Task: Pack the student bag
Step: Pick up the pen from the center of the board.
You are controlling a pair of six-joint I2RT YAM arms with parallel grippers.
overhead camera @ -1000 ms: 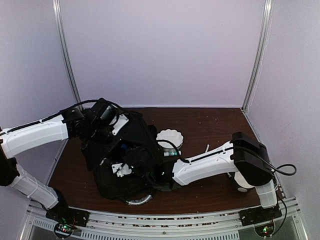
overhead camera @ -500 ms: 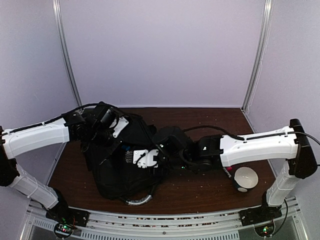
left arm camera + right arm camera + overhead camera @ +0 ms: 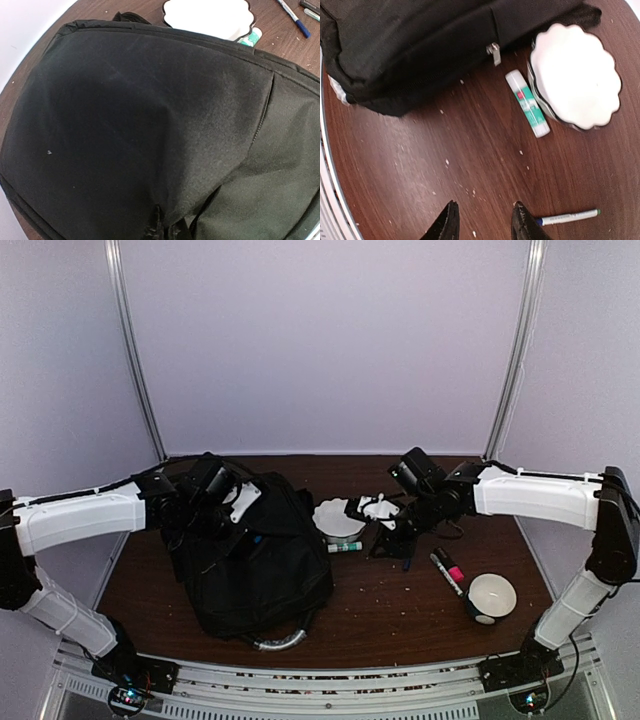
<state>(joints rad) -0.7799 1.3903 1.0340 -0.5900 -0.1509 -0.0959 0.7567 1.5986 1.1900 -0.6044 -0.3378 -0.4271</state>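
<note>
Top view: the bag lies on the left half of the tabletop, long axis running far to near, handle toward the near edge. The left pincer is closed at its far end.
Left wrist: black fabric fills the view.
Right wrist: the right pincer hangs parted, empty, near a pen.

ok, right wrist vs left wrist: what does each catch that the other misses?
Right wrist only: the right gripper, jaws apart and empty over the table; the zip pull; the whole glue stick. Left wrist only: the broad top panel of the student bag, filling the frame. Both: student bag, white scalloped dish, glue stick.
</note>
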